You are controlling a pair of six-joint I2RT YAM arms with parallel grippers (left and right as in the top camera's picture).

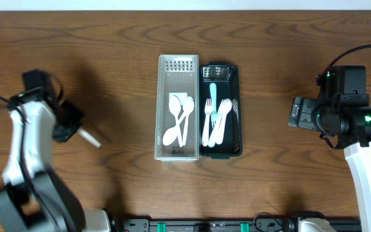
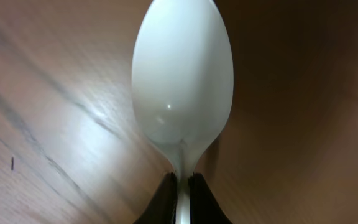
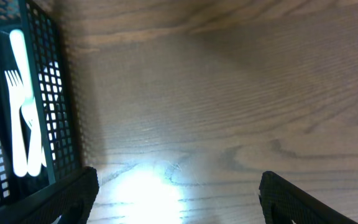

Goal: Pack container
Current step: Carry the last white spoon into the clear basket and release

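At the left side of the bench (image 1: 108, 51), well apart from the two trays, a white plastic spoon (image 2: 182, 81) is held by the left gripper (image 1: 69, 124). Its jaws are closed on the neck of the handle, and the bowl is shown projecting forward above the wood in the left wrist view. At mid-bench a white slotted tray (image 1: 159, 109) is listed, holding several white spoons (image 1: 178, 122). Set against its right wall, a black mesh tray (image 1: 239, 109) holds white forks (image 1: 216, 125) and one pale teal utensil (image 1: 212, 95), probably a fork, though its head is too small to be made out. At the right, the right gripper (image 1: 299, 114) is recorded with jaws spread wide and nothing between them, hovering over bare wood near the black tray. Step in hand, as judged: the gripped spoon is being carried to the container, the sorting apparently being spoons to white and forks to black. Next move, as judged: the spoon is to be brought above the white tray, aligned lengthwise so that the walls are cleared, lowered among the spoons lying there, and released only when low. No other item is seen loose on the bench, so packing is judged near its end.
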